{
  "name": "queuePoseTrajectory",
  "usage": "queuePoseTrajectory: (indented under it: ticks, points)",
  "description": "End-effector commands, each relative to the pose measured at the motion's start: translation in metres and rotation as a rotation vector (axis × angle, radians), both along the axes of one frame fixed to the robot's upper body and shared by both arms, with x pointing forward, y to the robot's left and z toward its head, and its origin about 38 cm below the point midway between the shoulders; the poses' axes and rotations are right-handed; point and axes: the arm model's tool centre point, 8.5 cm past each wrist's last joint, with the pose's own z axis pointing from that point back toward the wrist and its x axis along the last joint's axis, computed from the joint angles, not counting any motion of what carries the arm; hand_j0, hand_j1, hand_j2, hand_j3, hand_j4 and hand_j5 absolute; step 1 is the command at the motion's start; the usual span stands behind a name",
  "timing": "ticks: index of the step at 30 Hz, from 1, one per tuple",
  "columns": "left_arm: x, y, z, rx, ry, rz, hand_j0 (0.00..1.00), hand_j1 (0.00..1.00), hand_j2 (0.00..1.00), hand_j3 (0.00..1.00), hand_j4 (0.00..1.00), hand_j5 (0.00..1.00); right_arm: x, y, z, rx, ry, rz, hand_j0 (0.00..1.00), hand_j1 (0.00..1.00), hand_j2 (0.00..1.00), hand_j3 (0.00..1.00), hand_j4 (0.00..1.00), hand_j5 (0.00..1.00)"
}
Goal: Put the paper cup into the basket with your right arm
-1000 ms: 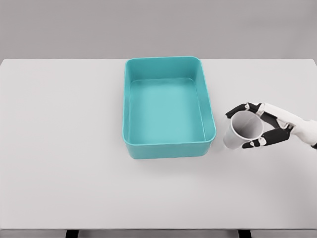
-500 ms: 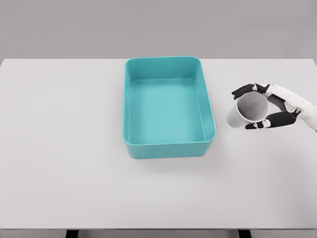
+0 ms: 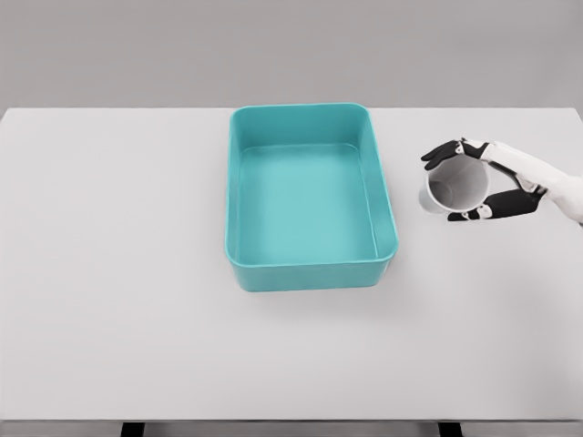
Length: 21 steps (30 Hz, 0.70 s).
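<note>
1. the right hand [image 3: 487, 182] is clamped around the paper cup [image 3: 453, 189], dark fingertips wrapped over its top and underside, the arm coming in from the right edge.
2. the paper cup is tilted so its open mouth faces the camera, held in the air to the right of the teal basket [image 3: 310, 196] and near that basket's right wall, not yet over it.
3. over the last second the cup has travelled toward the far side of the white table [image 3: 118, 273] and drifted a little back toward the basket (it also looks slightly smaller, so it may have risen or moved away).
4. my reading: the lift is done and the carry has begun; the cup now sits level with the middle of the basket, so a leftward sweep over the wall should come next.
5. the basket is empty, and the left arm is out of view.
</note>
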Motion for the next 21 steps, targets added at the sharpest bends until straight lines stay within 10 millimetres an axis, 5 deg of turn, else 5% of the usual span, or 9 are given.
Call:
queuePoseTrajectory:
  ticks: [1, 15, 21]
  points:
    - [-0.001, 0.0, 0.0, 0.0, 0.001, 0.0, 1.0, 1.0, 1.0, 1.0, 1.0, 1.0, 0.002, 0.0, 0.004, -0.02, -0.027, -0.011, 0.61, 0.61, 0.61, 0.61, 0.61, 0.61]
    - [0.0, 0.0, 0.0, 0.0, 0.0, 0.0, 1.0, 1.0, 1.0, 1.0, 1.0, 1.0, 0.019, 0.033, 0.027, -0.021, -0.136, 0.037, 0.62, 0.62, 0.62, 0.62, 0.62, 0.62]
    - [-0.001, 0.0, 0.0, 0.0, 0.001, 0.0, 1.0, 1.0, 1.0, 1.0, 1.0, 1.0, 0.031, 0.067, 0.034, -0.011, -0.184, 0.079, 0.62, 0.62, 0.62, 0.62, 0.62, 0.62]
